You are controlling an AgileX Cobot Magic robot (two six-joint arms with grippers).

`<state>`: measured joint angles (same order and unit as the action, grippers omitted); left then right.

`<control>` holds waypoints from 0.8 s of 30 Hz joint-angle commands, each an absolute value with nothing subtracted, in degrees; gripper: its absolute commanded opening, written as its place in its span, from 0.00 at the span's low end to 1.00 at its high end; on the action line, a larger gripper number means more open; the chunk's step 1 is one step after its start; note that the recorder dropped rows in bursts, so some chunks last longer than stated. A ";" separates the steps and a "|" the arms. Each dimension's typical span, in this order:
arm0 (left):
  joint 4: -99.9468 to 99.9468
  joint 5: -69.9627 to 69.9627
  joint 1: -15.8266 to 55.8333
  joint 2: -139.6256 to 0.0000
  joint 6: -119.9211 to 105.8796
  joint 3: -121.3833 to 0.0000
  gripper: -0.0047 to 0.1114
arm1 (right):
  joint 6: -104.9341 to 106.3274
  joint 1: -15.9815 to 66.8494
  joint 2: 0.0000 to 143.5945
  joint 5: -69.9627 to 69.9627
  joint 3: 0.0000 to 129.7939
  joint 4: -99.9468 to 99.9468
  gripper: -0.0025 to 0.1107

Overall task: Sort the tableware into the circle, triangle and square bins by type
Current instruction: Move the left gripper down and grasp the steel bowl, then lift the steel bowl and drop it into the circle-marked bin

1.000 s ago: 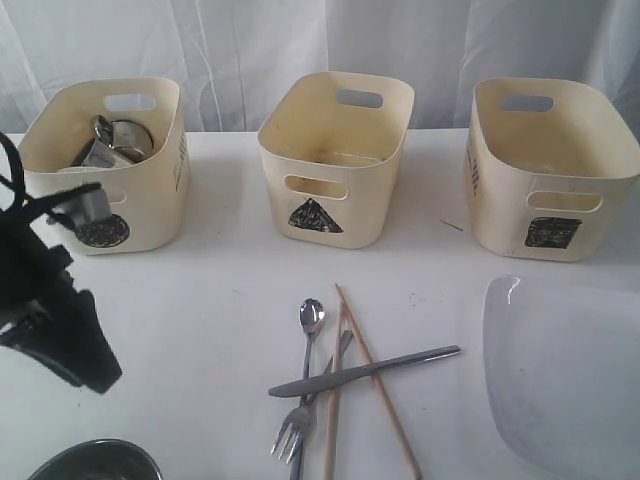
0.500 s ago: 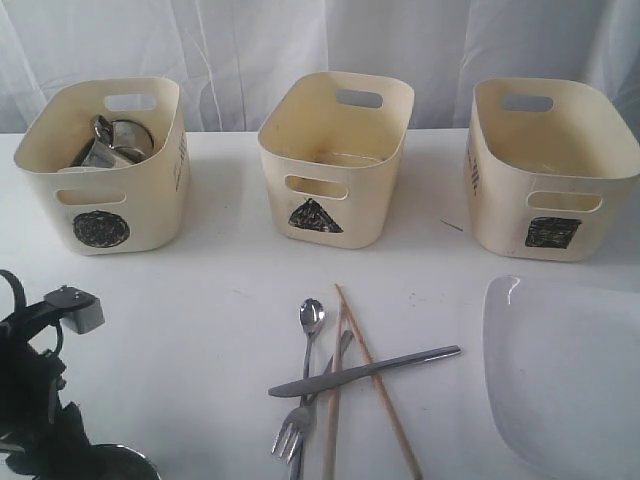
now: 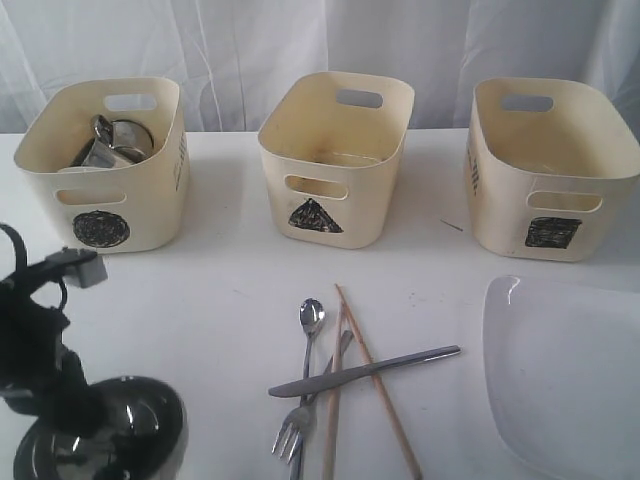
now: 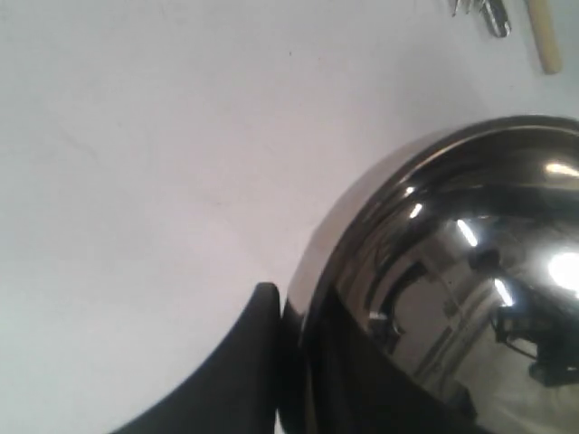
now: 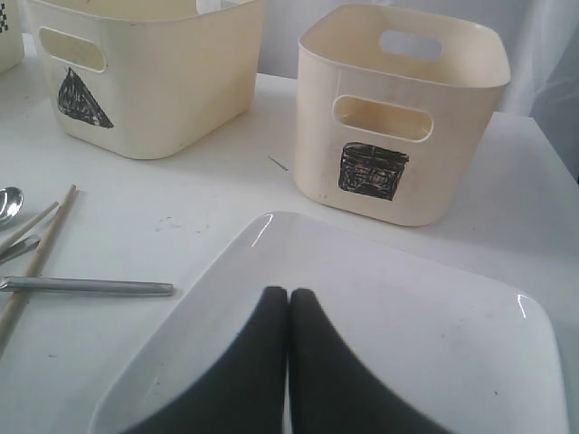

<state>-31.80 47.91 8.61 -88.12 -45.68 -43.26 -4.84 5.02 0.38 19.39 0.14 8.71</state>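
One steel bowl (image 3: 110, 440), just a rim at the near-left edge half a second ago, now shows higher and tilted. The left tool (image 4: 286, 312) seems clamped on its rim, arm (image 3: 40, 350) crouched low. The right tool (image 5: 288, 294) hangs pinched together, empty, over the white plate (image 5: 416, 316).

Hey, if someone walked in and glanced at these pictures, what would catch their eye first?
Probably the shiny steel bowl at the near left of the table, tilted, with the left arm and its jaws closed on the rim. Next comes the crossed heap of cutlery and chopsticks mid-table. After that, the big white plate at near right, with the right arm holding its shut jaws over it.
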 commanded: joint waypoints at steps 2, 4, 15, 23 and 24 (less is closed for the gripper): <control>-22.68 53.80 8.65 -79.48 -33.64 -58.59 0.04 | -4.89 4.60 0.00 19.22 0.00 8.64 0.02; -16.76 39.72 8.65 -75.59 -26.75 -64.38 0.04 | -4.89 4.60 0.00 19.22 0.00 8.64 0.02; -17.72 -34.79 8.65 -91.54 -17.70 -67.33 0.04 | -4.89 4.60 0.00 19.22 0.00 8.64 0.02; -11.00 -33.98 8.65 -105.79 -17.70 -72.89 0.04 | -4.89 4.60 0.00 19.22 0.00 8.64 0.02; -10.43 -33.98 8.65 -106.18 -17.70 -73.04 0.04 | -4.89 4.60 0.00 19.22 0.00 8.64 0.02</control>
